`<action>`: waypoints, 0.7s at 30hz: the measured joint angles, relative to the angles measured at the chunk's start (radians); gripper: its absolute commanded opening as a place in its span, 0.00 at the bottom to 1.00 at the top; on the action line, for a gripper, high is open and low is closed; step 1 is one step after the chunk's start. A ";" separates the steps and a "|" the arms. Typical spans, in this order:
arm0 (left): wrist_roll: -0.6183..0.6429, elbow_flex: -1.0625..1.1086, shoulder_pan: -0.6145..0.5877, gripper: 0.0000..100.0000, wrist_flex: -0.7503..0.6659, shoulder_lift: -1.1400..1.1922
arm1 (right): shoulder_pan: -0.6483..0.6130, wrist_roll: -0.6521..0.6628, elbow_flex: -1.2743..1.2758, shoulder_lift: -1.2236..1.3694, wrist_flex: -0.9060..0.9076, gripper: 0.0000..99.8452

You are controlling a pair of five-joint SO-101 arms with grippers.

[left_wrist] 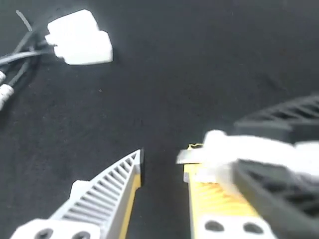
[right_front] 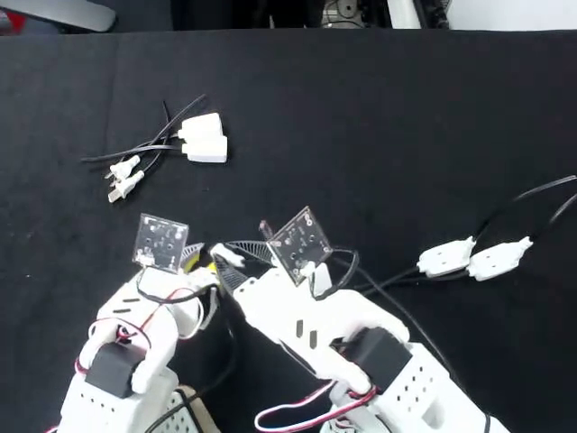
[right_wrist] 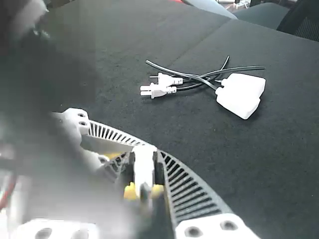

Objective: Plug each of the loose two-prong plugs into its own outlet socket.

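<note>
I read this as a handover at 8 o'clock: right gripper (right_wrist: 144, 164) clamped on a small white connector (left_wrist: 222, 149), presented at the parted fingertips of the left gripper (left_wrist: 163, 162), while the loose two-prong plugs (right_wrist: 159, 90) wait beside the white outlet sockets (right_front: 203, 140) at 10 o'clock.

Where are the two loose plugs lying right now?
In the high view, the loose plugs lie on the table's left side, just left of the white socket blocks.
</note>
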 measured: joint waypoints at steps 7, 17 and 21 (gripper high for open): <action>0.003 0.002 -0.063 0.15 -0.018 0.000 | -0.002 0.000 -0.025 0.000 0.046 0.01; 0.003 0.002 -0.074 0.15 -0.018 0.000 | 0.000 0.000 -0.026 0.000 0.051 0.01; -0.034 -0.012 -0.080 0.15 0.051 -0.002 | 0.087 0.000 -0.091 0.038 0.138 0.01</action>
